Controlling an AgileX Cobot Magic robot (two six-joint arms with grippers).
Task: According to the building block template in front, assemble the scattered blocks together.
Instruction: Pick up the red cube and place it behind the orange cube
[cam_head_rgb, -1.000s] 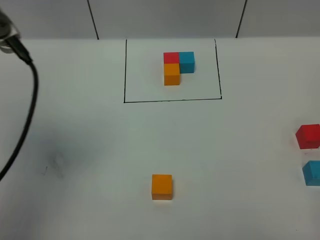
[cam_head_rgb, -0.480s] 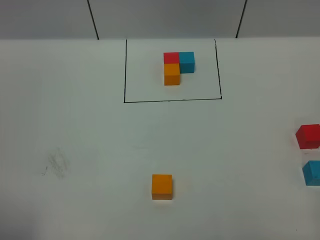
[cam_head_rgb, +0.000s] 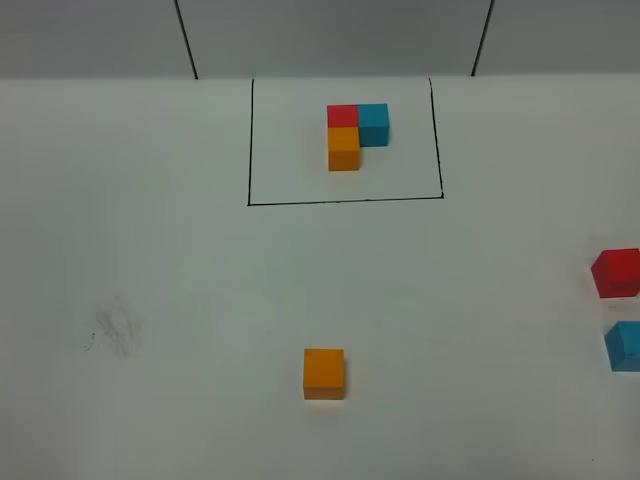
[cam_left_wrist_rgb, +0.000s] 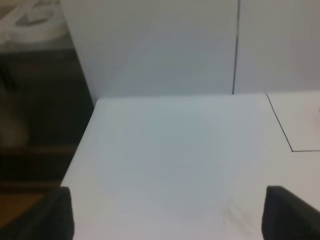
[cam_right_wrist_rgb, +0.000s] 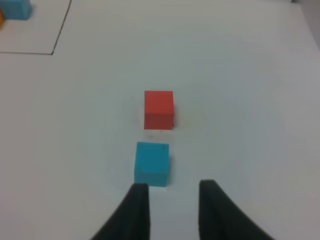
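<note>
The building block template, a red, blue and orange L of touching cubes, sits inside a thin black rectangle at the back. The loose orange cube lies at the front middle. The loose red cube and loose blue cube lie at the right edge, apart from each other. Neither gripper shows in the high view. My right gripper is open and empty, just short of the blue cube, with the red cube beyond it. My left gripper is wide open and empty over bare table.
A grey smudge marks the table at the front left. The left wrist view shows the table's left edge with a drop to dark floor, and a corner of the black rectangle. A white wall stands behind the table.
The left arm's black cable, seen at the left edge of the high view one second ago, has left that view. The cubes have not moved.
</note>
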